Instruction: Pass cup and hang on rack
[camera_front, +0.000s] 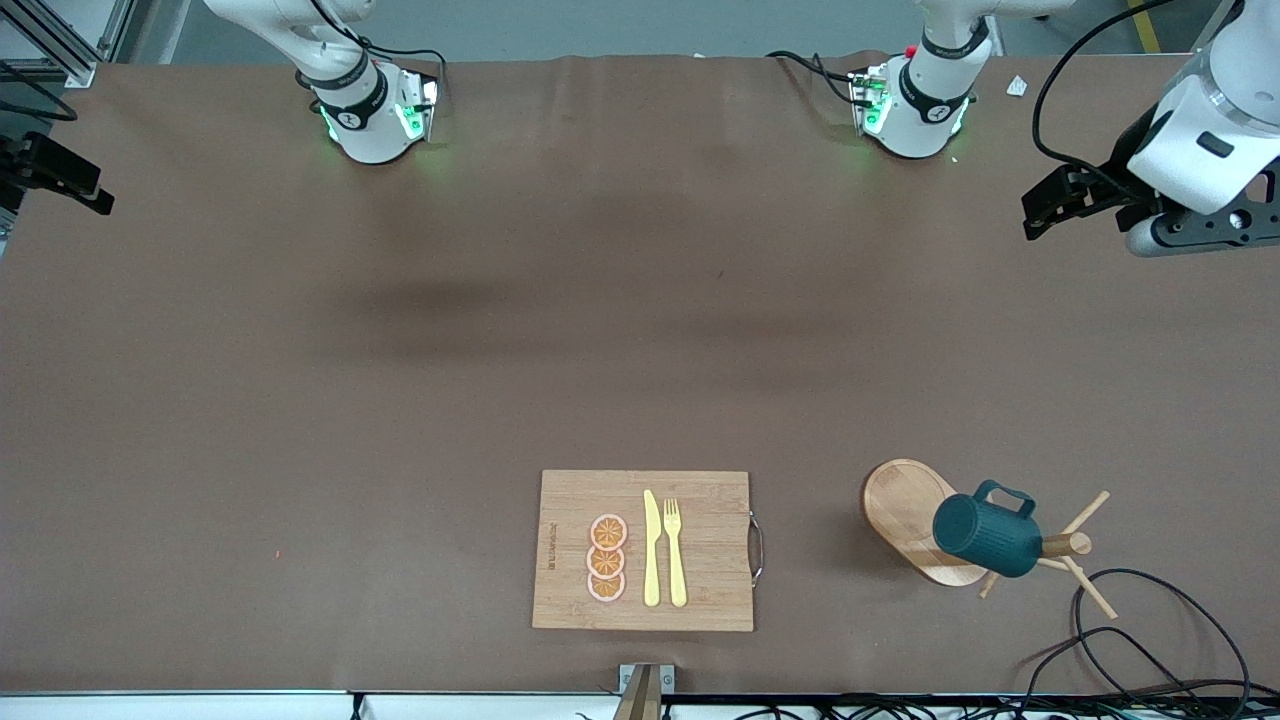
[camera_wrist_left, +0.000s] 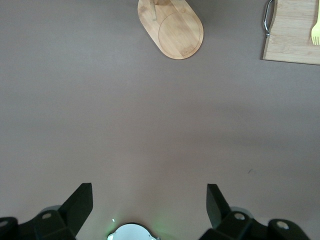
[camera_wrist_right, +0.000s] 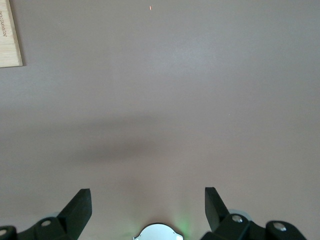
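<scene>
left hand (camera_wrist_left: 149, 207): spread, raised over bare table | right hand (camera_wrist_right: 148, 206): spread, raised likewise

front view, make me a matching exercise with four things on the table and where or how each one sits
Things:
1. cup
2. rack
3. knife
4. orange slices

Places:
A. on the cutting board, beside the fork
B. stacked in a row on the cutting board, toward the right arm's end of it
C. hanging on a peg, off the table
D. standing on the table toward the left arm's end, beside the cutting board

Pairs: 1-C, 2-D, 3-A, 4-B
</scene>
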